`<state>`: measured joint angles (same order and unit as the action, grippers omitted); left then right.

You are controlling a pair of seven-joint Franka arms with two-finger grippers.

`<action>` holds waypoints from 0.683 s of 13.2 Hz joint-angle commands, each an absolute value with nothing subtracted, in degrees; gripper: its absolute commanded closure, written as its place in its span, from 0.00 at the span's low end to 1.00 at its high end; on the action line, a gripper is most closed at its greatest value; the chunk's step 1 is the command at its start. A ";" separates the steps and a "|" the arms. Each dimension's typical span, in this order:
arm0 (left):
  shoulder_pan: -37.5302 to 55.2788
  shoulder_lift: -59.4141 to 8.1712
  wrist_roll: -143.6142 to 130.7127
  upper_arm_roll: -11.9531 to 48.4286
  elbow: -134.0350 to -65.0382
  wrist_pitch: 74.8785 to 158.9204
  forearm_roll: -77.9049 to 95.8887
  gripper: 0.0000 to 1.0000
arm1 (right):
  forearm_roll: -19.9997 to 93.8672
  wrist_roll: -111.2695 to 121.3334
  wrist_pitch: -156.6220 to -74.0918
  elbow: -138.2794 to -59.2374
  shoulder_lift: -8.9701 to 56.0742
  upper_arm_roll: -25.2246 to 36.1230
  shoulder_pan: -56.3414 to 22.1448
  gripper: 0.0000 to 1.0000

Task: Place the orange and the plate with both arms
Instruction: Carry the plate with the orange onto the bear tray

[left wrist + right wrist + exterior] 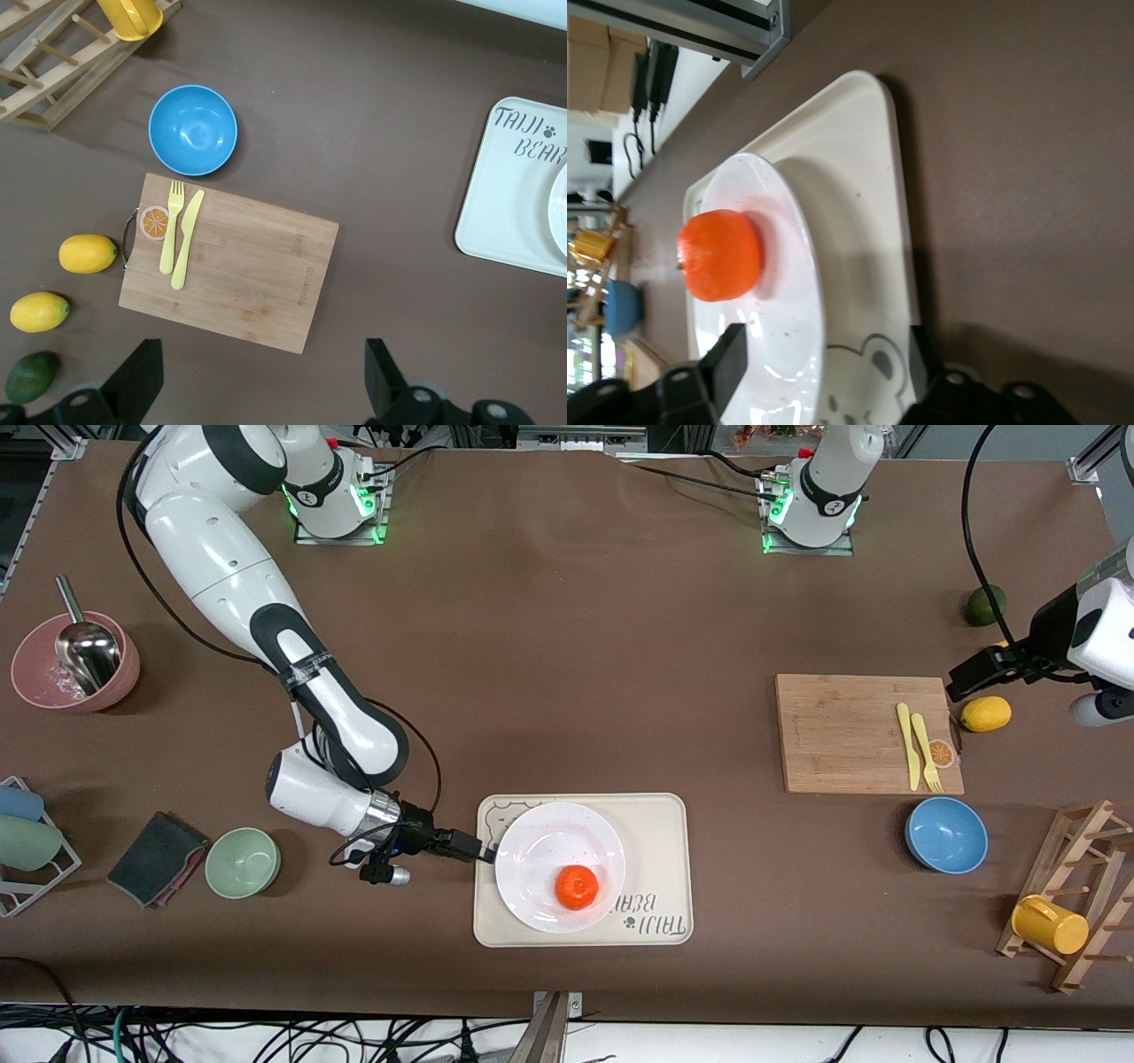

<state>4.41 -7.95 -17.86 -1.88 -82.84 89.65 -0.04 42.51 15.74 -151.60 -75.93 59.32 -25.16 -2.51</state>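
Note:
The orange (577, 887) (719, 255) rests on the white speckled plate (532, 850) (793, 292), which lies on the cream bear tray (664, 824) (868, 177). My right gripper (485, 853) (828, 359) is low at the plate's rim on the side toward the right arm's end. It is open, one finger above the rim and one below, neither pressing on it. My left gripper (952, 686) (261, 381) hangs open and empty over the table at the left arm's end, by the edge of the cutting board (850, 731) (239, 261).
A yellow fork and knife (917, 744) lie on the board. Nearby are a blue bowl (946, 835), a lemon (986, 714), a green fruit (985, 605) and a wooden rack with a yellow mug (1050, 924). A green bowl (243, 862), dark cloth (158, 857) and pink bowl (75, 662) stand toward the right arm's end.

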 commanded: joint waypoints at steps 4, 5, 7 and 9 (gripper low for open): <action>4.31 -8.44 -17.49 -1.67 -81.39 88.42 0.09 0.00 | 24.30 16.61 -137.41 -74.62 57.39 -25.49 2.27 0.00; 4.31 -8.44 -17.49 -1.67 -81.39 88.42 0.09 0.00 | 20.52 16.52 -134.50 -74.62 56.61 -25.49 2.98 0.00; 4.31 -8.44 -17.49 -1.67 -81.39 88.42 0.09 0.00 | 13.48 16.17 -128.09 -74.62 55.47 -25.40 4.47 0.00; 4.31 -8.44 -17.49 -1.67 -81.39 88.42 0.09 0.00 | 8.11 14.86 -121.41 -74.62 53.71 -25.40 5.36 0.00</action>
